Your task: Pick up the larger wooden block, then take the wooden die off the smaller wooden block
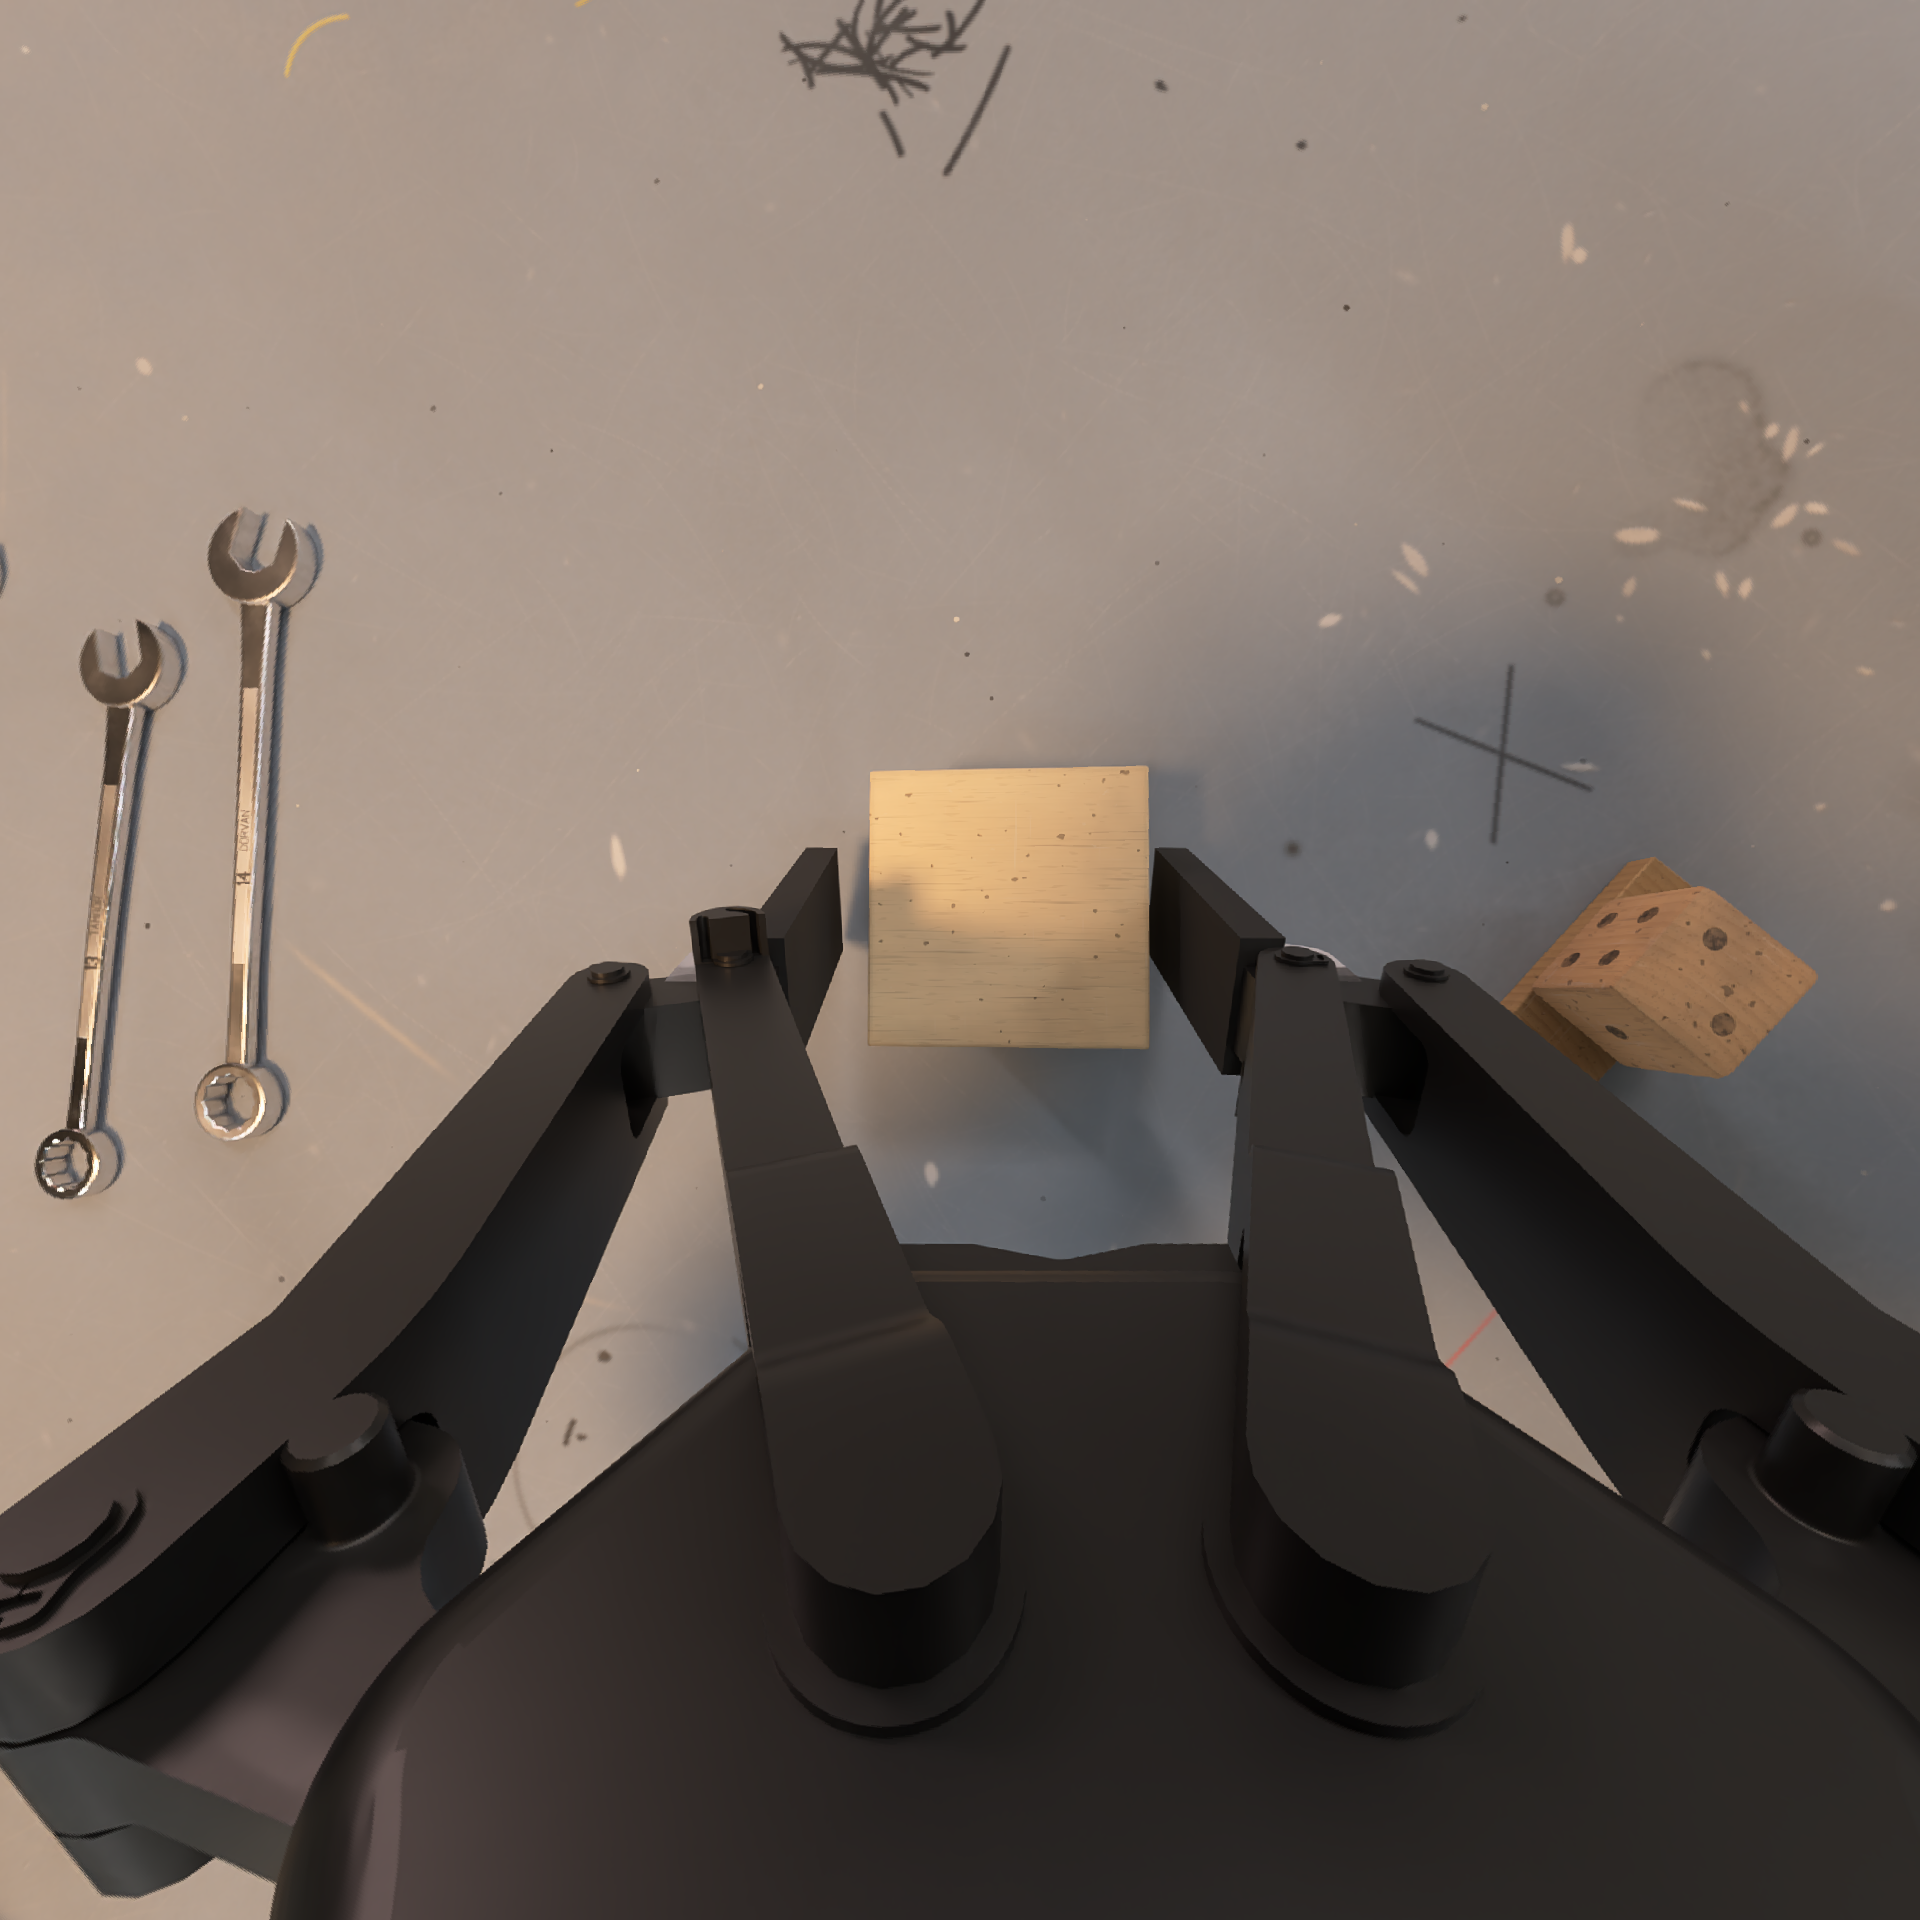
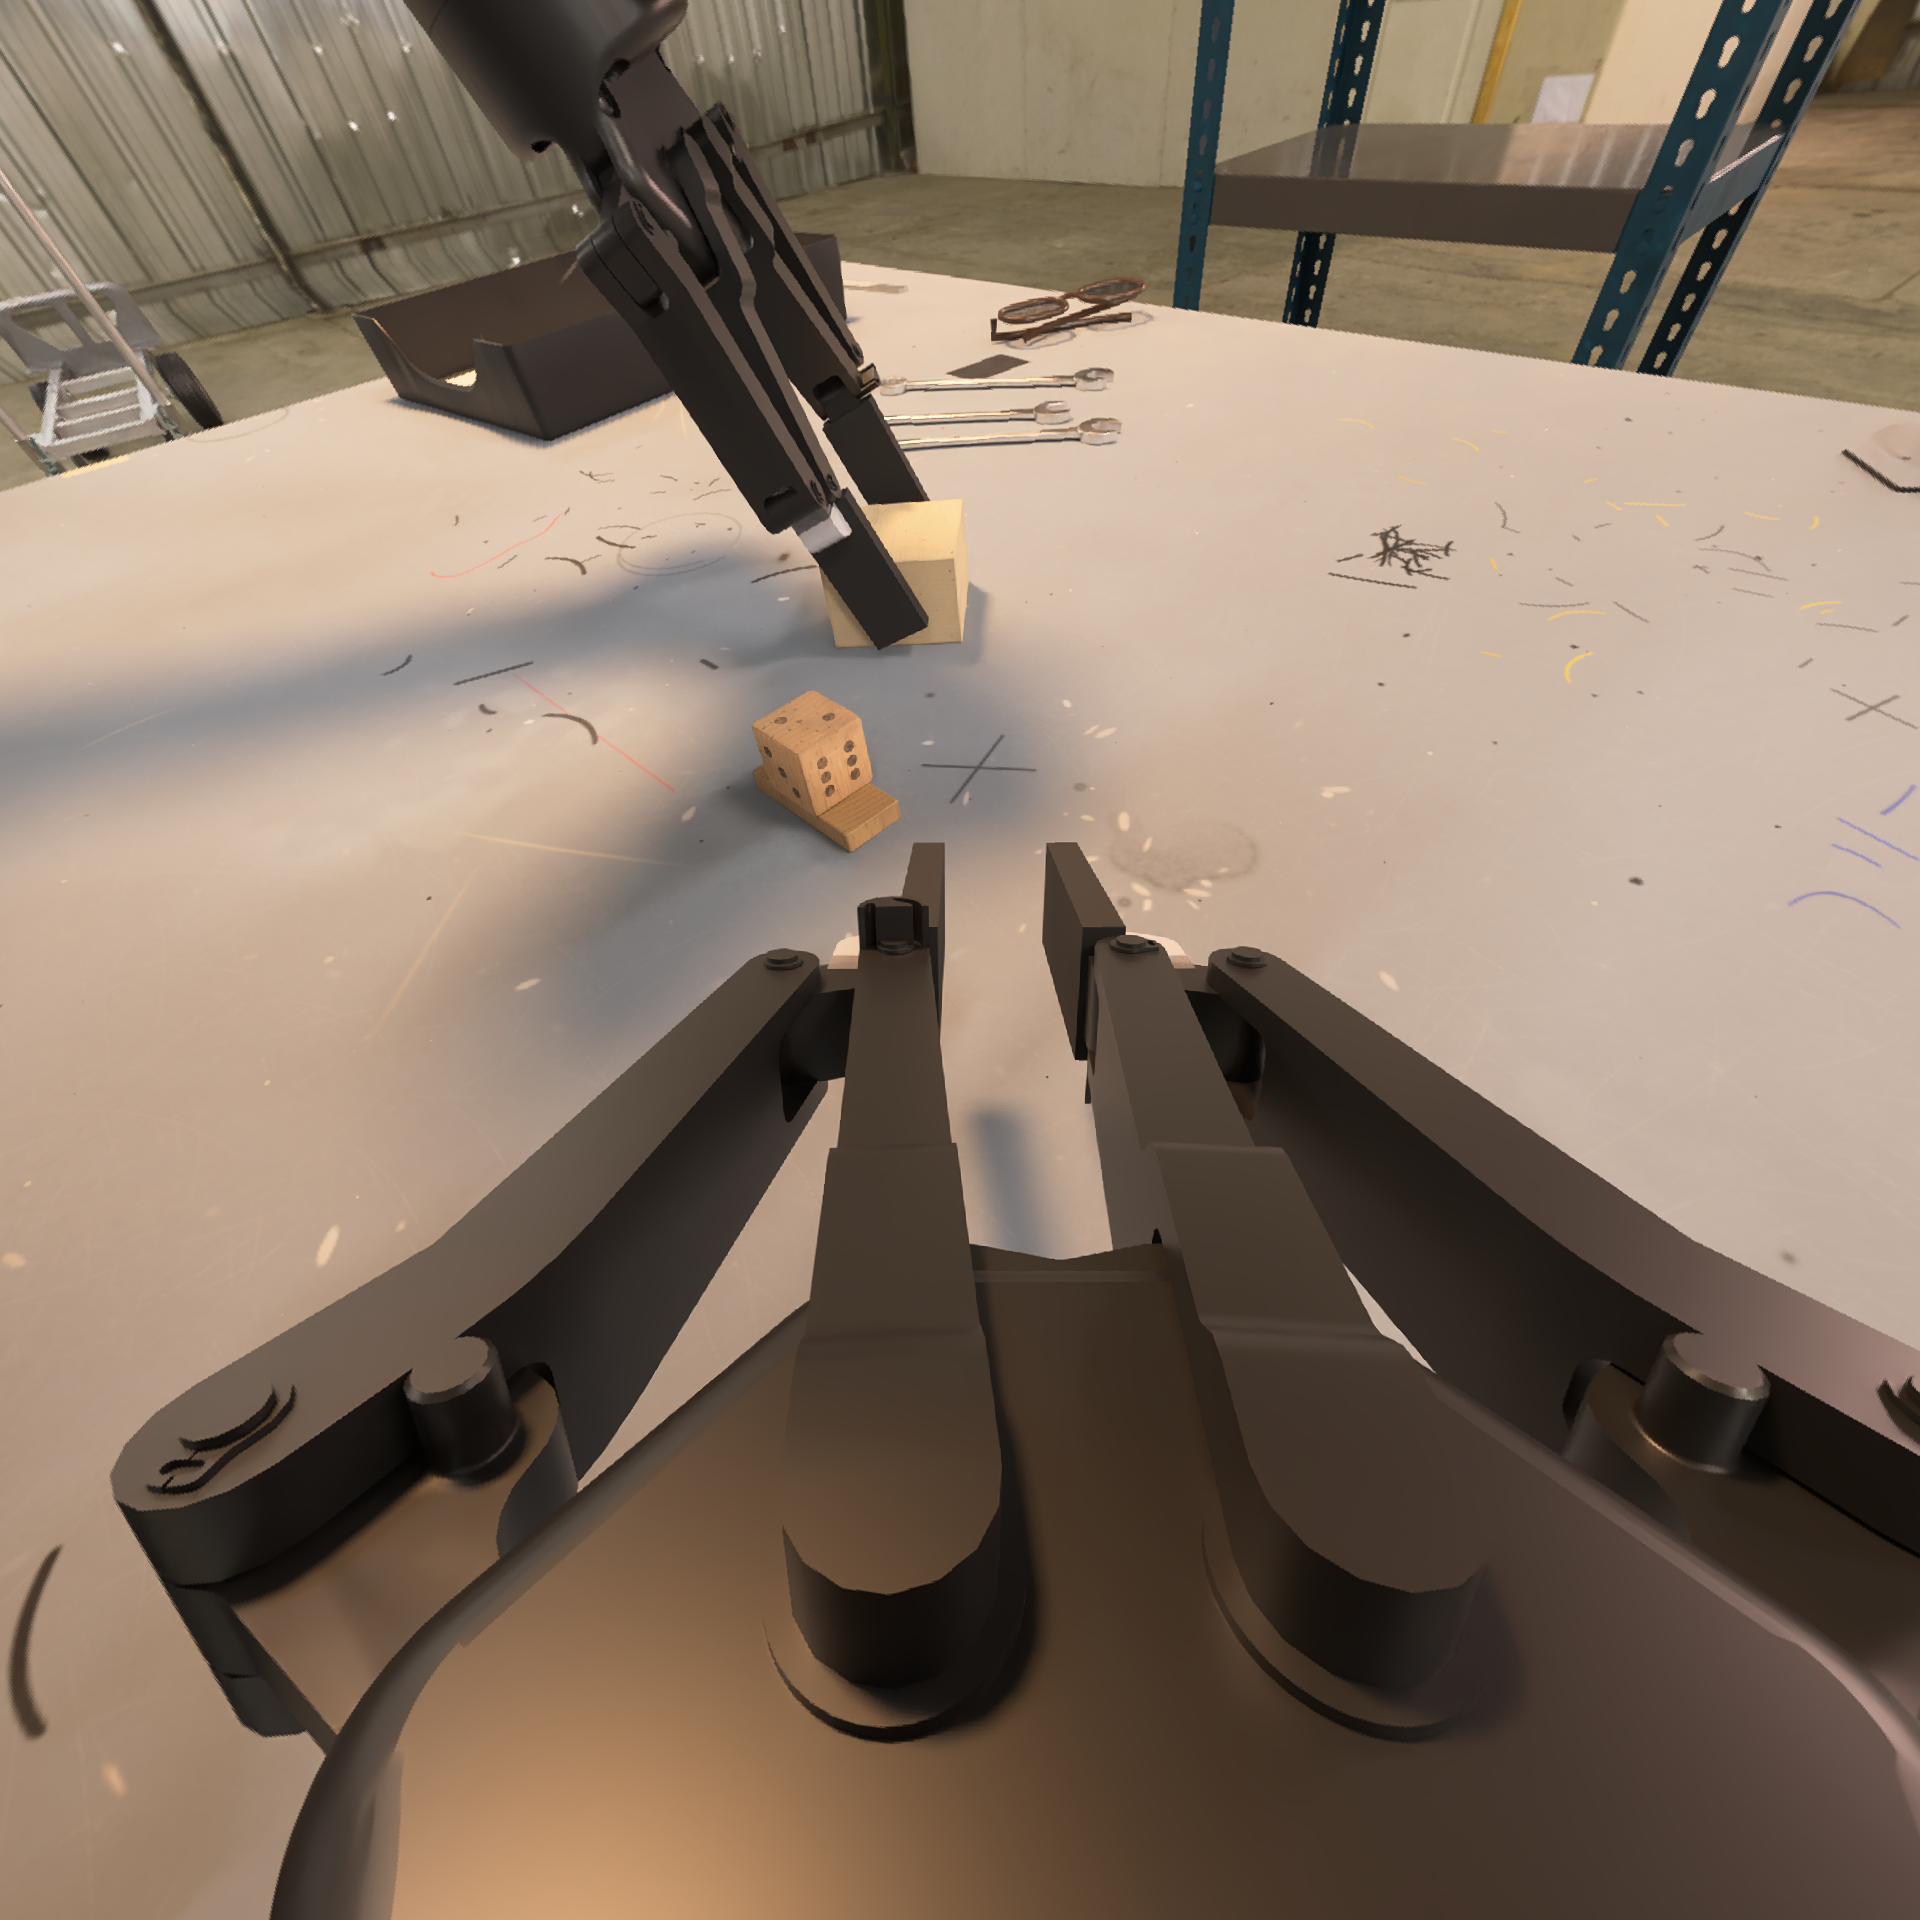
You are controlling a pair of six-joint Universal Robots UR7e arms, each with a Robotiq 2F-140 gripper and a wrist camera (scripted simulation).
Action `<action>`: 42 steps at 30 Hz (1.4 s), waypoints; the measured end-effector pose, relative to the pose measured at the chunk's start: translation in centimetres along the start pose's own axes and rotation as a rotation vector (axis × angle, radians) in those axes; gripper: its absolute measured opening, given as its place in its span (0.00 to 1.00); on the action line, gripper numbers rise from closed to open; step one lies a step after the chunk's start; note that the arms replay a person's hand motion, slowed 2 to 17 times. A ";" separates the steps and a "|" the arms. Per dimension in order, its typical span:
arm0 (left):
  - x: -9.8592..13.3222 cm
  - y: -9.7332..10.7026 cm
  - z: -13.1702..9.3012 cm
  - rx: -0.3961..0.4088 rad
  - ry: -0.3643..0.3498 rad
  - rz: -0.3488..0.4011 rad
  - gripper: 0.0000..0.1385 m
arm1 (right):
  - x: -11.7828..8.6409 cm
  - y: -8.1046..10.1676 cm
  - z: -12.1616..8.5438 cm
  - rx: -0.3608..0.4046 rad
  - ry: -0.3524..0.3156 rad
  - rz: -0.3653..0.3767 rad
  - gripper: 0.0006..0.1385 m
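The larger wooden block [image 1: 1008,904], pale and square, rests on the grey table [image 1: 935,468]. My left gripper [image 1: 997,857] points down over it, open, with one finger on each side. The right finger looks to be at the block's side and a thin gap shows on the left. The right wrist view shows the same gripper [image 2: 904,561] straddling the block [image 2: 935,551]. The wooden die [image 2: 816,753] sits on the smaller wooden block [image 2: 852,816], a low slab; both show at the right of the left wrist view, die [image 1: 1662,977], slab [image 1: 1558,1013]. My right gripper [image 2: 992,862] is empty, narrowly open, just short of the die.
Two wrenches [image 1: 244,821] lie left of the larger block, and several show far off in the right wrist view [image 2: 997,410]. A dark tray [image 2: 520,353] and brown glasses [image 2: 1070,307] sit at the far table edge. A blue shelf rack [image 2: 1455,177] stands behind.
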State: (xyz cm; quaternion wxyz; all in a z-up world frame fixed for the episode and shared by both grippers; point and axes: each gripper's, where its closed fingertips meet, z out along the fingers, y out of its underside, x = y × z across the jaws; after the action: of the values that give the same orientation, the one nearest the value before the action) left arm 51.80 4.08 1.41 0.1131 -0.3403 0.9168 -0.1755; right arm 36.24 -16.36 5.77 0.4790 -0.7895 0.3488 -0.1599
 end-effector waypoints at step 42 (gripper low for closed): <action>0.3 0.3 -0.1 -0.017 0.058 -0.010 0.46 | 0.1 0.0 0.0 0.000 -0.001 0.007 0.18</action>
State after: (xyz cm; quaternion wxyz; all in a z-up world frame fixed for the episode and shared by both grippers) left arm 51.35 4.09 1.37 0.0826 -0.3405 0.9195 -0.1781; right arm 36.33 -16.43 5.76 0.4796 -0.7884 0.3516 -0.1576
